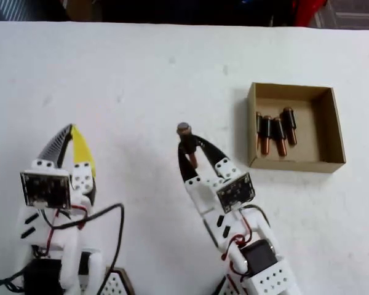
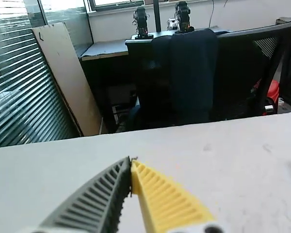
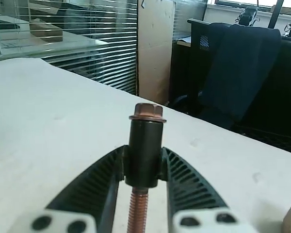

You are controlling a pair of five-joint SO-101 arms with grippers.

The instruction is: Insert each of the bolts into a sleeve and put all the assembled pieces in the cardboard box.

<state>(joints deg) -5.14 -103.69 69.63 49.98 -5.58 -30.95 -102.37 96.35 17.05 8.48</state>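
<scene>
Looking over the table from my station, I judged that the assembling part was finished and that the carrying step was in hand. The right fingers were closed tightly on a black sleeve. A copper-coloured bolt was passed through it. Its hexagonal head sat at the far end of the sleeve, beyond the fingertips, and its thread came out at the near end, between the fingers.

In the high view this piece was over the table, near the cardboard box but apart from its wall, on the side facing the left arm. Four assembled pieces lay side by side inside the box. I saw no loose bolt or sleeve on the table, so I took the held piece for the last one.

The left fingers were pressed together with nothing between them, well apart from the box.

The next move, as I judged it, called for lifting the held piece over the box wall. After that, the right fingers should open only above the free floor beside the four pieces.
</scene>
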